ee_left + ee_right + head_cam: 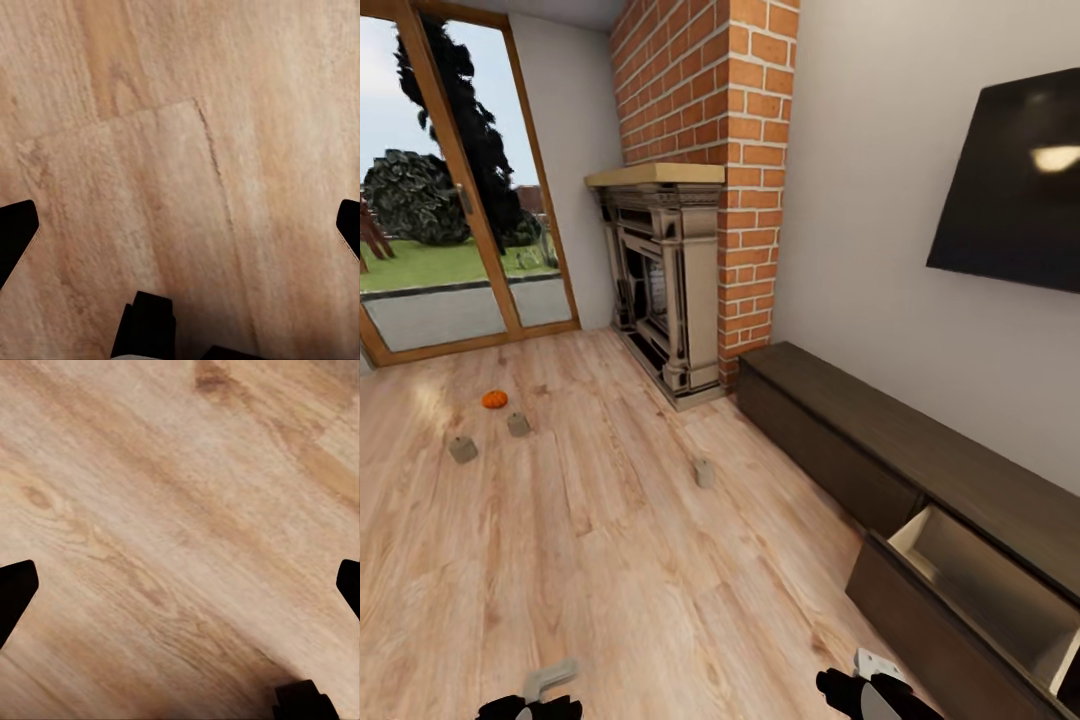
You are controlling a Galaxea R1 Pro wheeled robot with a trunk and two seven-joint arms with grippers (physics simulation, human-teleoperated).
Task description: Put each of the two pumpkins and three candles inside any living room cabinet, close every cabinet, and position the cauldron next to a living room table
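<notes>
both grippers, left gripper (180,225) and right gripper (180,585), spread wide, empty, above bare wood floor (165,510).

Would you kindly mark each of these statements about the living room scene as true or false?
1. One drawer of the cabinet stands pulled open. True.
2. The open drawer already holds a pumpkin. False: the part of its inside that shows is bare.
3. The pumpkin lies on the wooden floor near the glass door. True.
4. All three candles stand on the cabinet's top. False: the candles sit on the floor.
5. The left gripper is shut on a candle. False: its fingertips stand wide apart over bare floor.
</notes>
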